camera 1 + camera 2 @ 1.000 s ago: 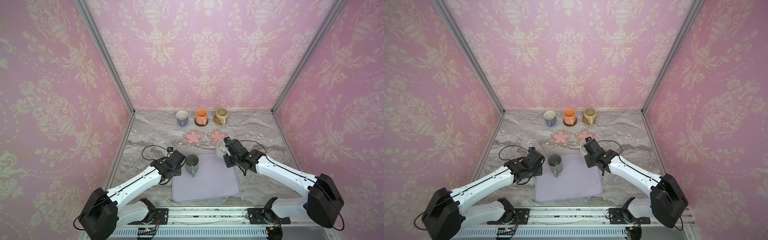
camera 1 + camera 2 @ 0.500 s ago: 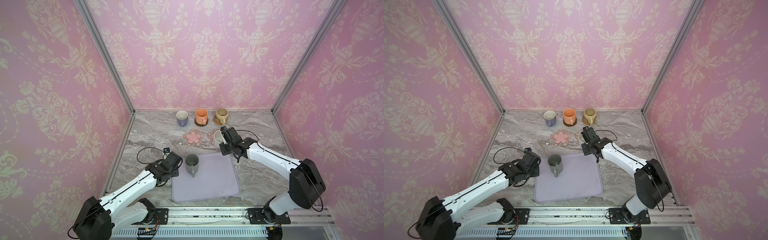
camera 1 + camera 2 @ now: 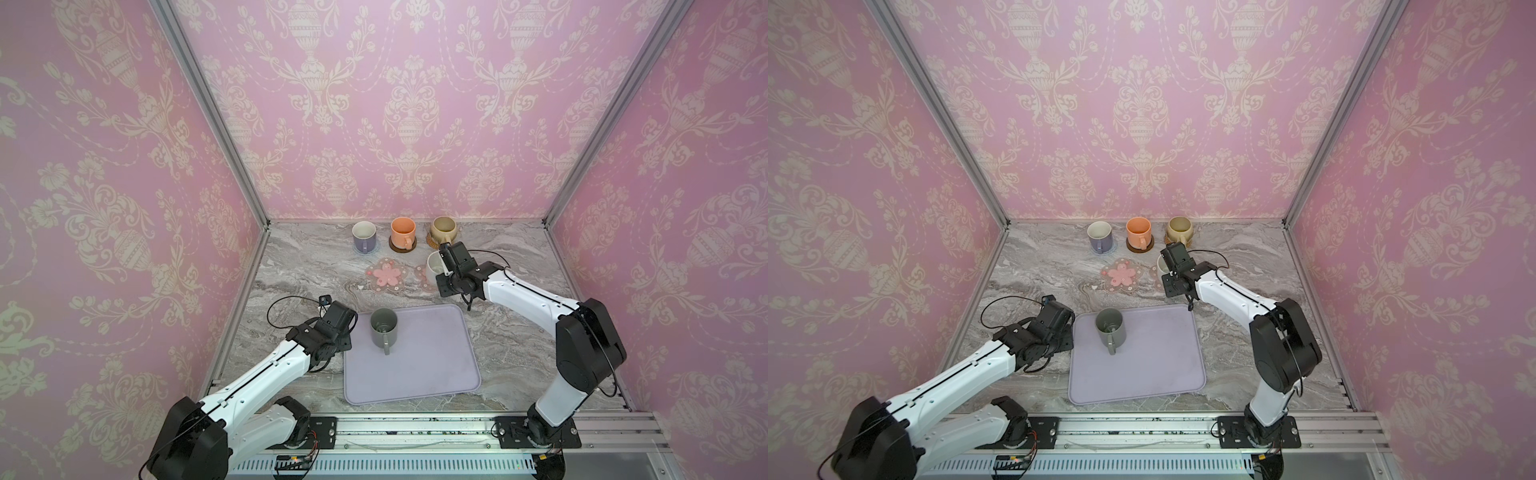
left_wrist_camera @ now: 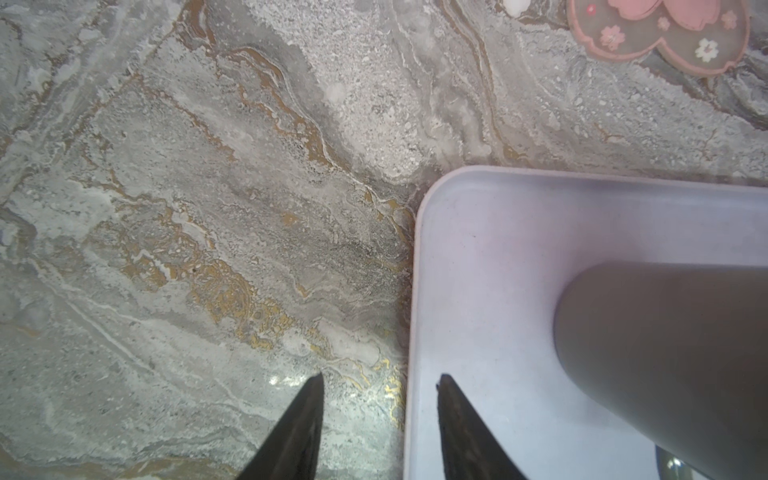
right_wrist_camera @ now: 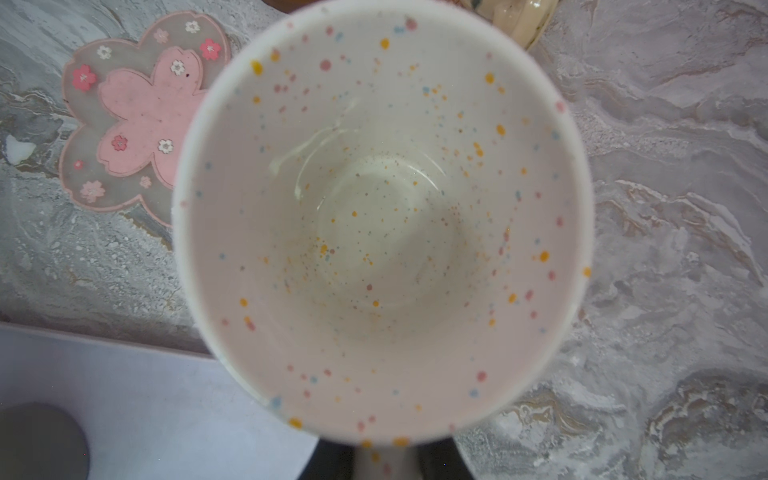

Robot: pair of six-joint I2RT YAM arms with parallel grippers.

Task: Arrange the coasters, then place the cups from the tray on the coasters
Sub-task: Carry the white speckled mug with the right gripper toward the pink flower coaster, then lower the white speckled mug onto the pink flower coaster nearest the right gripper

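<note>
Marble tabletop (image 3: 316, 266), right gripper (image 5: 384, 463) clenched on handle of upright speckled cup (image 5: 374, 208), left gripper (image 4: 378, 386) parted and empty

Grey mug (image 3: 383, 328) upright on tray (image 3: 436, 365); speckled mug (image 5: 382, 216) seemingly over pink flower coaster (image 3: 419, 277).

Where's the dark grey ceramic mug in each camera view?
Top view: dark grey ceramic mug on the flat lavender-grey rectangular tray, far left corner.
Top view: same spot.
Left wrist: close, cut off by the frame.
Right wrist: dark sliver at a frame corner.
Shared landmark: the tray.
</note>
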